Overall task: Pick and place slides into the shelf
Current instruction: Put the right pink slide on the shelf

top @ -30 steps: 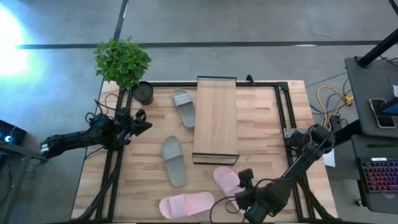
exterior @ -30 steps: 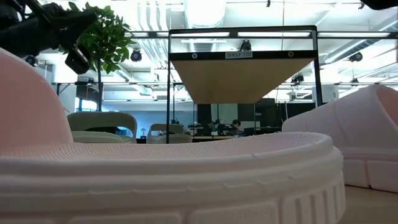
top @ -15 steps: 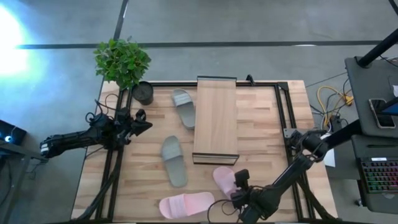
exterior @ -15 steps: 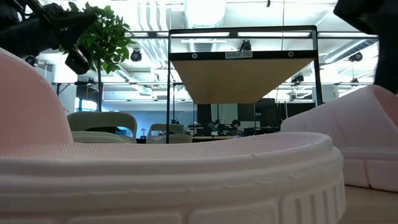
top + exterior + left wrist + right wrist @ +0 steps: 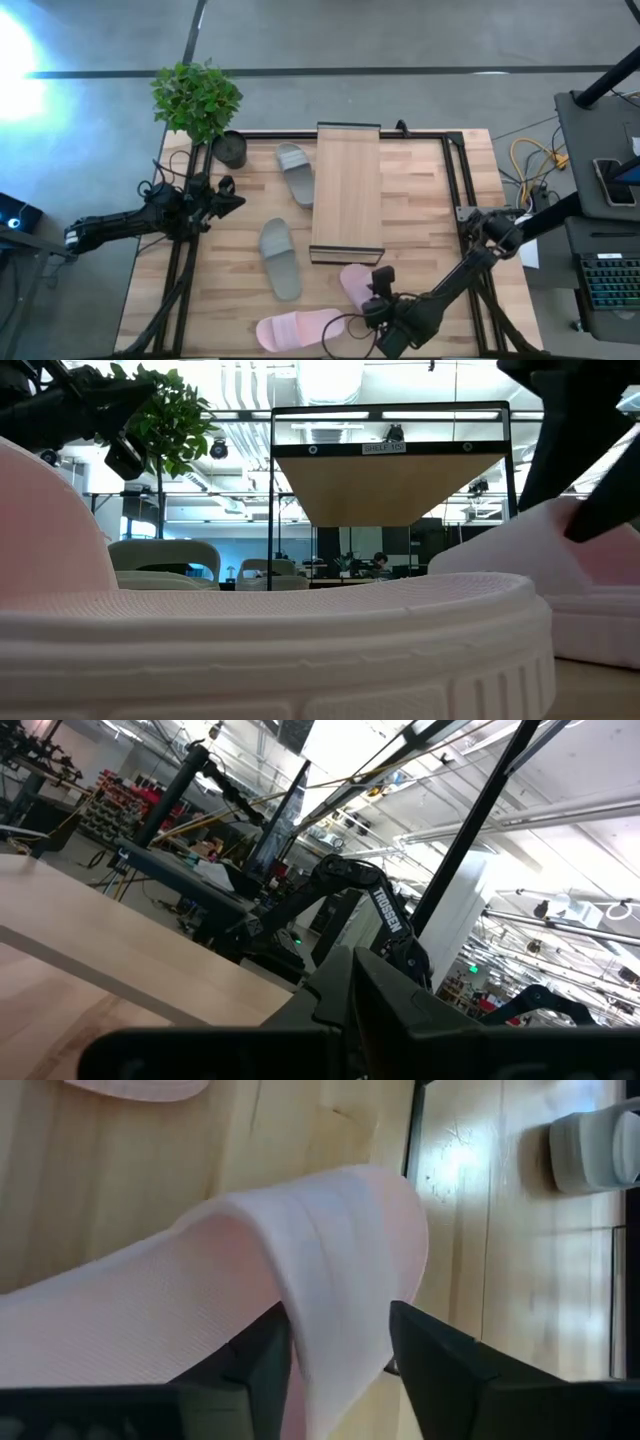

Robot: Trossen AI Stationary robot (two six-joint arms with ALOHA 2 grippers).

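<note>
Two pale pink slides lie near the table's near edge: one (image 5: 298, 328) fills the low view's foreground (image 5: 270, 640). The other (image 5: 355, 283) (image 5: 520, 575) sits just near of the shelf, with my right gripper (image 5: 377, 292) (image 5: 340, 1340) closing on its strap. Two grey-green slides (image 5: 280, 258) (image 5: 296, 172) rest sole-down left of the shelf. The shelf (image 5: 347, 190), with its light wood top, stands at the table's middle. My left gripper (image 5: 226, 195) hangs shut above the table's left edge, touching nothing. My right gripper has the broad strap of the pink slide at its edge (image 5: 345, 1280), between the two open fingers (image 5: 262, 1355), which come slanting down from the near right. In the low view, dark fingers (image 5: 565, 460) cross the strap's top. The slide's sole rests on the table.
A potted plant (image 5: 198, 100) with a dark pot (image 5: 230, 150) stands at the far left corner. Black frame rails (image 5: 455, 190) run along the table's sides. Bare tabletop (image 5: 420, 230) lies right of the shelf. Cables and a keyboard sit off the table's right edge.
My right gripper has moved toward the table's left edge and down onto the pink slide near the shelf. That slide has shifted a little toward the left along the table. The left arm has kept still.
</note>
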